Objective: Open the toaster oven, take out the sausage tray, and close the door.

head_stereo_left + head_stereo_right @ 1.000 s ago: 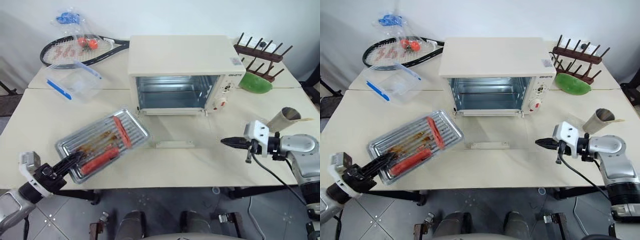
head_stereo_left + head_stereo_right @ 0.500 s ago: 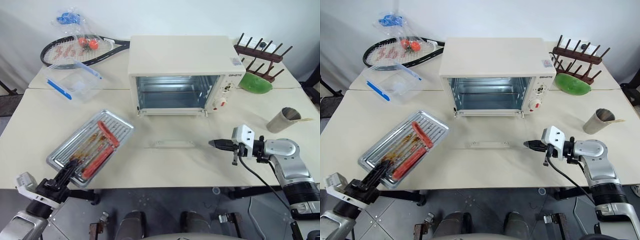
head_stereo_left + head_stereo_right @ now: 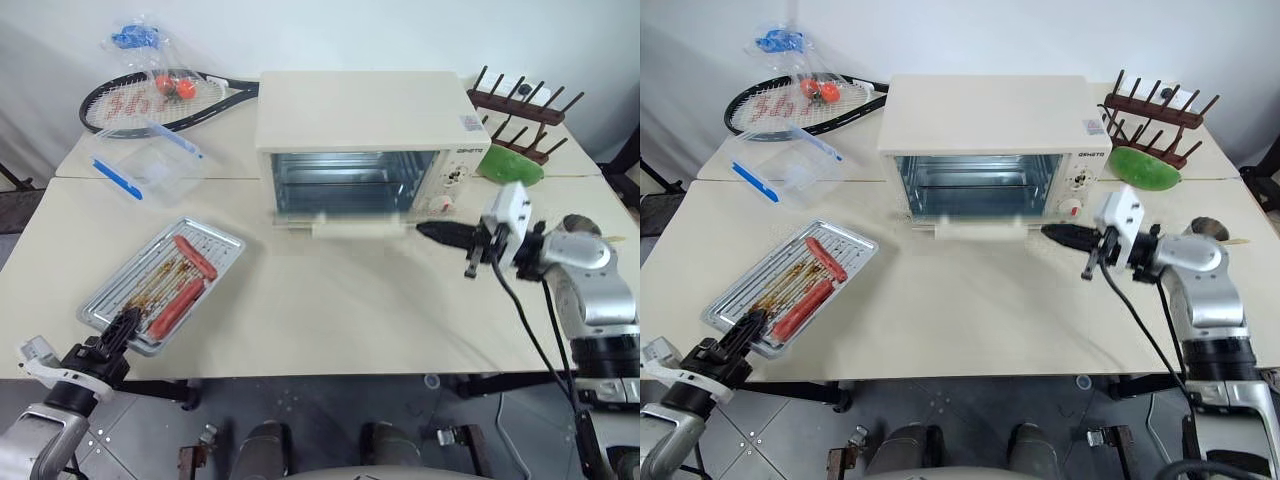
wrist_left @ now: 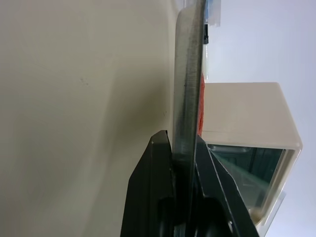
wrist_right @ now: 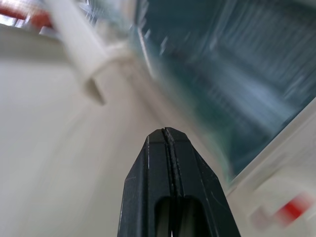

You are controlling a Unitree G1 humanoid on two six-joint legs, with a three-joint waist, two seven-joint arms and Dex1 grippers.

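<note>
**Tray out, door half-raised: a slip at either end could spoil it**

At the table's near edge, the left gripper pinches the rim of the sausage tray, which is held above the table well left of the toaster oven. If that thin grip shifts, the tray could tip and spill its sausages. Farther back, the right gripper, fingers closed on nothing, sits just beside the door, which looks blurred and partly raised. Pushing only one end, it may slide off and let the door drop.
</note>
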